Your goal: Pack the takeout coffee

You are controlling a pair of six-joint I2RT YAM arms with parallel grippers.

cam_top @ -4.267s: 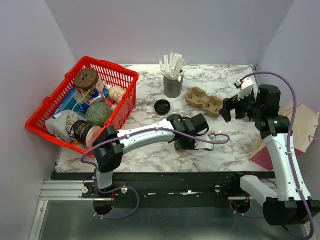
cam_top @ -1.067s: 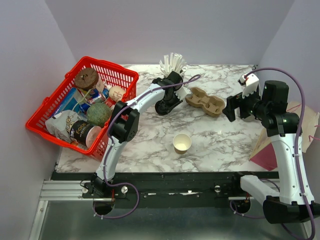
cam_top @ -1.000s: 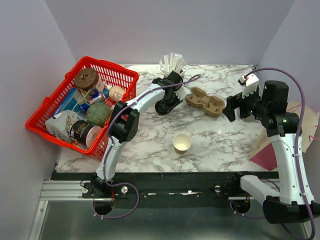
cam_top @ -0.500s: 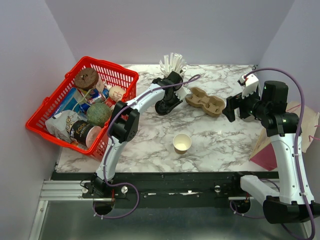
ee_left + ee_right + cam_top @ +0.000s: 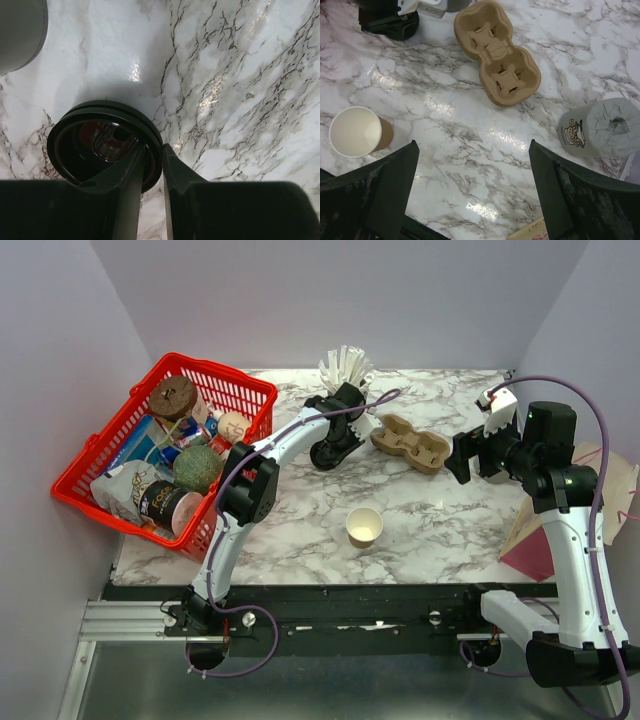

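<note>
Lid (image 5: 102, 145) lies flat at the back of the table (image 5: 240, 75) beside the grey cup (image 5: 20, 30), its rim between the left gripper's closing fingers — one finger inside, one outside. The paper cup (image 5: 364, 527) stands upright well nearer the front; the right gripper (image 5: 472, 145) hangs spread wide — empty.

Upright tan cup (image 5: 364, 527); lid (image 5: 82, 132) perhaps upturned

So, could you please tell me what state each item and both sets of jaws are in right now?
Paper cup: upright, uncovered, empty.
Lid: lying flat, rim between the left jaws.
Carrier: lying flat, both wells empty.
Grey cup: upright, holding white sticks.
Basket: full.
Left jaws: closing on the rim of the Lid.
Right jaws: open, empty.
</note>
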